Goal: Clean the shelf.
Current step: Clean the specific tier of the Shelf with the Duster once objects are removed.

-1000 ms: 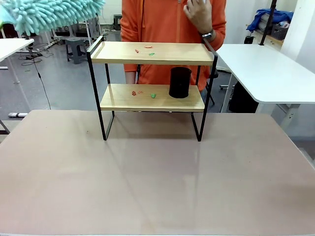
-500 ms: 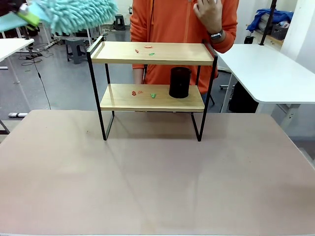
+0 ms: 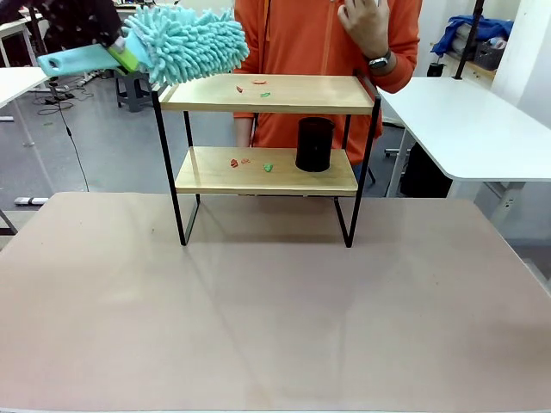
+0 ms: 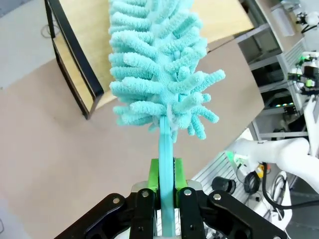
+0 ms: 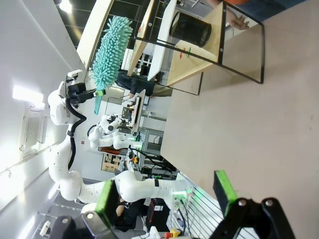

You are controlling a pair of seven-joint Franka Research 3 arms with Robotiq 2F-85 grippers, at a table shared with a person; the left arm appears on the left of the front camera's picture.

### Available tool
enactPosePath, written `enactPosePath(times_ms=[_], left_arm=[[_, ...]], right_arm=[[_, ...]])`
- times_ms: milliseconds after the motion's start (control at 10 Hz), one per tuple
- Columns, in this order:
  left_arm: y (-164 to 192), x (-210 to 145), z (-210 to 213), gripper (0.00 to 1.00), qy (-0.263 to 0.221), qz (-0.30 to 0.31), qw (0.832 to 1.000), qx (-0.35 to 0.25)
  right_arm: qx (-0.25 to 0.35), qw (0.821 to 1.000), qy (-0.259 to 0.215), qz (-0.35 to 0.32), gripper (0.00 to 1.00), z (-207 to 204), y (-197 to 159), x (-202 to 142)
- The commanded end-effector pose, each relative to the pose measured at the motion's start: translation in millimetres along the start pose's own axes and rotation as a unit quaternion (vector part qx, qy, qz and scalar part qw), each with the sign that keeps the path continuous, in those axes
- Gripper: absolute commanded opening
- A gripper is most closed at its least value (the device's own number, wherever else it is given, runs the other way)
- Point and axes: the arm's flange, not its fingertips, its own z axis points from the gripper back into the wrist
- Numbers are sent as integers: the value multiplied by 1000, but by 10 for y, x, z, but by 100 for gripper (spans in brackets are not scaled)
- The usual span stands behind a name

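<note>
while left fingers (image 4: 155, 175) clamp a duster (image 3: 185, 43) and right fingers (image 5: 224, 188) gape, the shelf (image 3: 267, 93) tops a beige table (image 3: 275, 327).

The duster (image 4: 159, 74) was cut off by the left wrist view's top edge. Red and green scraps (image 3: 265, 94) on the shelf (image 3: 318, 93) were too small to identify.

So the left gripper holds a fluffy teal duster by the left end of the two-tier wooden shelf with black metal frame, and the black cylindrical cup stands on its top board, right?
Not quite: the front view shows the black cylindrical cup on the lower board of the shelf. The left gripper does hold the fluffy teal duster by the shelf's left end.
</note>
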Motion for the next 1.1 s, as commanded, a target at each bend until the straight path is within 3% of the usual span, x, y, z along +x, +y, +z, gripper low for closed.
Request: enactPosePath(times_ms=[0,600,1000], left_arm=[[-24,124,-51,13,-15,16,1000,14],[-6,265,-465,13,28,-6,999,25],[-87,91,-390,13,104,-69,990,-59]], right_arm=[[9,1000,-6,14,100,-11,5,27],[9,1000,-6,14,100,-11,5,27],[9,1000,-6,14,100,-11,5,27]])
